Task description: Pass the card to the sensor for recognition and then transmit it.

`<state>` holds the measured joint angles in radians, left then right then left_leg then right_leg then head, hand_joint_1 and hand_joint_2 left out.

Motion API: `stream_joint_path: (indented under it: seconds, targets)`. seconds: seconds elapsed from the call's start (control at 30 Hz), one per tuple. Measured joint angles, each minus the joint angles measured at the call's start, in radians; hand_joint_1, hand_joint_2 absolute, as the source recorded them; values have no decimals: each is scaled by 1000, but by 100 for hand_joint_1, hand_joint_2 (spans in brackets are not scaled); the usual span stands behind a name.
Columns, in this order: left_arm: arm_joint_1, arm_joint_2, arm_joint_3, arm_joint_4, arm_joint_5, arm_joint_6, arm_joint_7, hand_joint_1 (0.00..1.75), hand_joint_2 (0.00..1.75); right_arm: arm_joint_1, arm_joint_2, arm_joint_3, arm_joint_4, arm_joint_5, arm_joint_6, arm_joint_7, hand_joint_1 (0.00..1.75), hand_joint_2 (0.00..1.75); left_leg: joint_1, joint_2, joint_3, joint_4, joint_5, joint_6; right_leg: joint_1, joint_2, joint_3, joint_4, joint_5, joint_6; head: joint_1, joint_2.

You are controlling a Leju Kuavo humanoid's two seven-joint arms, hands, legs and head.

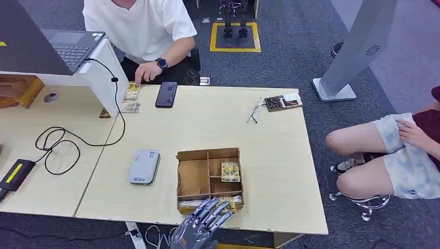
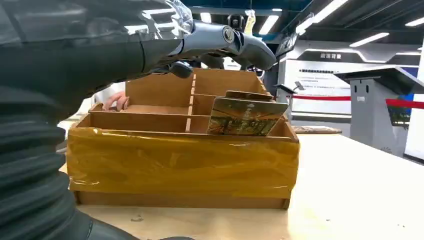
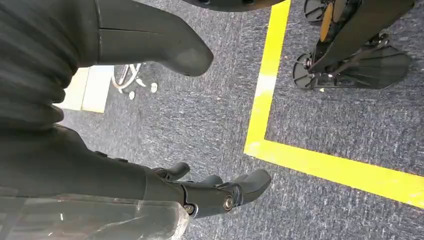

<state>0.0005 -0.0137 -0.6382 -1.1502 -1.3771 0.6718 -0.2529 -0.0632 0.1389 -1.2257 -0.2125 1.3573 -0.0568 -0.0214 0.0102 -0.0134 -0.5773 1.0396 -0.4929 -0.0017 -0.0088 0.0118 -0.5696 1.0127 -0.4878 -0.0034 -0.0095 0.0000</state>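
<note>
Left hand (image 1: pixel 201 224) hovers at the near edge of the wooden box (image 1: pixel 193 178), fingers spread, holding nothing. Right hand (image 3: pixel 200 192) hangs over floor, fingers loosely apart, empty. Card (image 1: pixel 231 171) leans in a far-right compartment. Risk: fingers snag dividers or shove the box. Sensor (image 1: pixel 144 166) sits just beside, left of the box.

Black phone (image 1: pixel 166 94) on the desk (image 1: pixel 270 155) far edge, a person's hand (image 1: pixel 147 71) just beside it, a laptop (image 1: pixel 49 44) raised beyond, a lanyard badge (image 1: pixel 283 101) well apart along the same edge.
</note>
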Motion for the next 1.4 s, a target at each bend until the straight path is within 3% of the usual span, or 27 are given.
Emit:
stream_joint_path:
  seconds: [0.63,1.4]
  targets:
    - [8,-2,13,-36,-33,1,168,0,175,1,0,0,0,-15,-6,2,0,175,0,0,0,0,0,0,0,0,0,0,0,0,0,0]
    - [-12,-6,12,-40,-5,0,180,0,175,0,0,-2,1,-15,-6,3,0,175,0,0,0,0,0,0,0,0,0,0,0,0,0,0]
